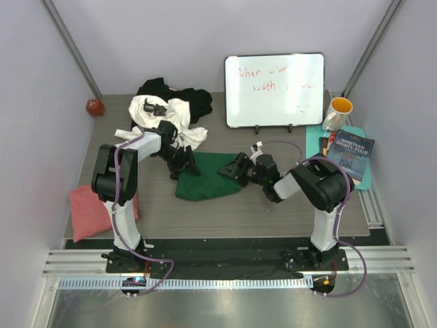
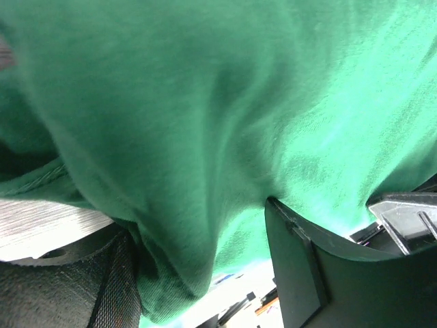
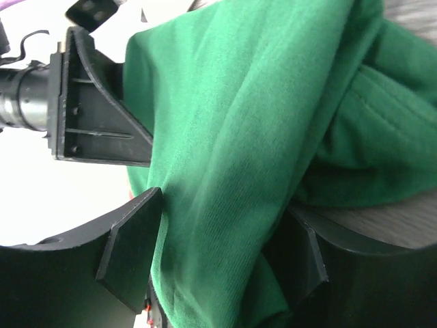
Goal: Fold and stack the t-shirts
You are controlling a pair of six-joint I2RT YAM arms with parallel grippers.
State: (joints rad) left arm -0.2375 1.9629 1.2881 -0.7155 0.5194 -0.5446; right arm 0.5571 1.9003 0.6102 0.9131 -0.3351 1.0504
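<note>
As each stands part-closed, left claw [image 1: 186, 164] and right claw [image 1: 235, 168] straddle the green t-shirt [image 1: 205, 183].

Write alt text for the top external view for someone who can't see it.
The left gripper and right gripper are each open around a side of a dark green t-shirt on the table. A white t-shirt and a black t-shirt lie heaped behind it beside a whiteboard; a pink t-shirt sits at the near left edge.
</note>
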